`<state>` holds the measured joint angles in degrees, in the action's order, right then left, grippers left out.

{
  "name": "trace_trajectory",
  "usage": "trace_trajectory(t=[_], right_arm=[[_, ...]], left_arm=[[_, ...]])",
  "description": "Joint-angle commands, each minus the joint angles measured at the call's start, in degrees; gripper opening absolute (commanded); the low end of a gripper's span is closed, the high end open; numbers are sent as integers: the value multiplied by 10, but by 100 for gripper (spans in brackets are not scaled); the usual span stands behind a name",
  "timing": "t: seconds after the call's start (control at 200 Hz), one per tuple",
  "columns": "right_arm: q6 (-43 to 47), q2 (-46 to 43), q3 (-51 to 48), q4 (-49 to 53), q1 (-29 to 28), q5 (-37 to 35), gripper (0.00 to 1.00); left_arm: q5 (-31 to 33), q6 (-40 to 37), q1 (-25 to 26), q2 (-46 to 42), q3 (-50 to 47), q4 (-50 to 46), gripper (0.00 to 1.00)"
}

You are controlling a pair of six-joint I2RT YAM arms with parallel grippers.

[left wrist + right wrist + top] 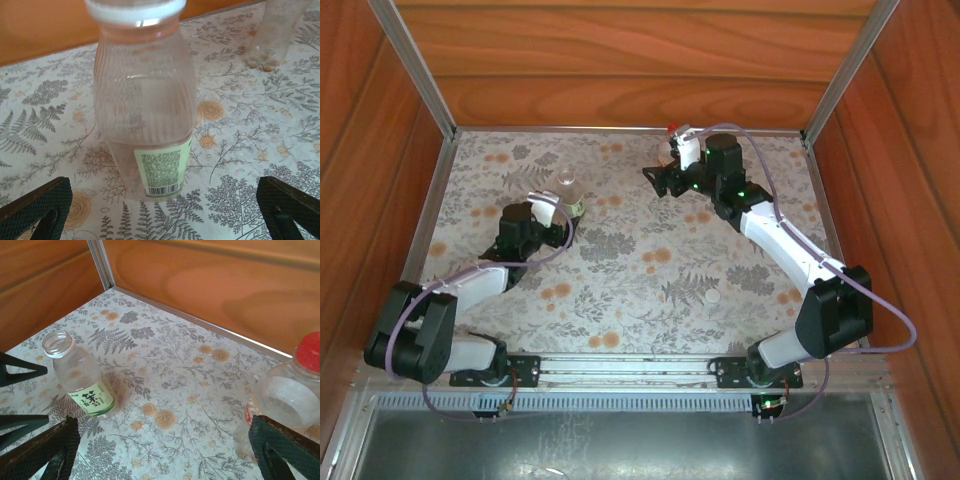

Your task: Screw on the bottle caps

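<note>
Green-label bottle [145, 110]: 1, upright on the floral table [620, 280], mouth open.
Left gripper [162, 200]: jaws wide, that bottle just ahead, untouched.
Second bottle [285, 400]: 1, upright by the back wall, red cap [310, 350] on top.
Right gripper [165, 450]: jaws wide, holding nothing.
White cap [713, 297]: 1, loose, well apart from both bottles.

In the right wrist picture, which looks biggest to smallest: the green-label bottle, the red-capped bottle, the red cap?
1. Green-label bottle and red-capped bottle: unsure, the second is nearer and cut off by the edge.
2. Red cap: smallest.
</note>
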<state>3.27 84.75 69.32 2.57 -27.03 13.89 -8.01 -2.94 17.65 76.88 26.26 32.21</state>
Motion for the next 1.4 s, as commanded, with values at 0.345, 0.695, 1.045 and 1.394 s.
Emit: trace_trajectory(t=[0.345, 0.695, 1.045, 1.394], right_arm=[[0, -13, -13, -7, -6, 7, 94], [0, -16, -13, -6, -6, 7, 94], [-5, -15, -12, -6, -6, 13, 94], [-9, -15, -12, -8, -6, 15, 93]], left_arm=[[1, 47, -18, 139, -3, 245, 100], [-73, 39, -35, 198, 41, 253, 100], [-127, 52, -60, 241, 88, 253, 99], [-172, 56, -65, 273, 126, 249, 93]])
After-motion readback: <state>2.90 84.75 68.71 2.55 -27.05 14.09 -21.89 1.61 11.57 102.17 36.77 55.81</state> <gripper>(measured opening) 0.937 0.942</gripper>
